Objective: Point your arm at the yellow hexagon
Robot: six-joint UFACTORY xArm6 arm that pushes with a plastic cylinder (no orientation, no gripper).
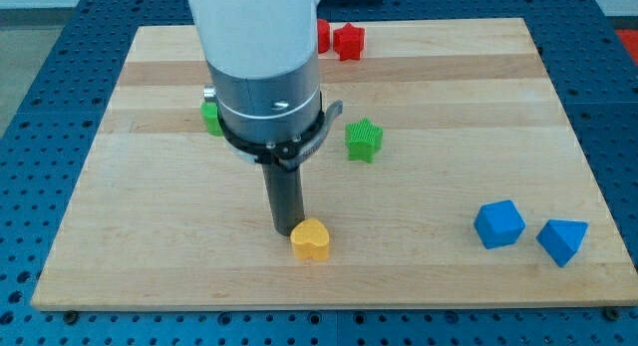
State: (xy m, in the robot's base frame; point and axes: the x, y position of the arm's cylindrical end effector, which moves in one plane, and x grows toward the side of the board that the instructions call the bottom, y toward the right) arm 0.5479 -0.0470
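A yellow block (311, 240), heart-like in outline, lies on the wooden board (449, 107) near the view's bottom centre. My tip (284, 229) is at the end of the dark rod, just to the left of the yellow block and touching or almost touching its upper left edge. No yellow hexagon can be made out; it may be hidden behind the arm.
A green star block (364, 140) sits right of the arm. A green block (210, 117) is partly hidden behind the arm's left side. A red star (348, 41) and another red block (322, 34) lie at the top. Two blue blocks (497, 224) (561, 240) lie bottom right.
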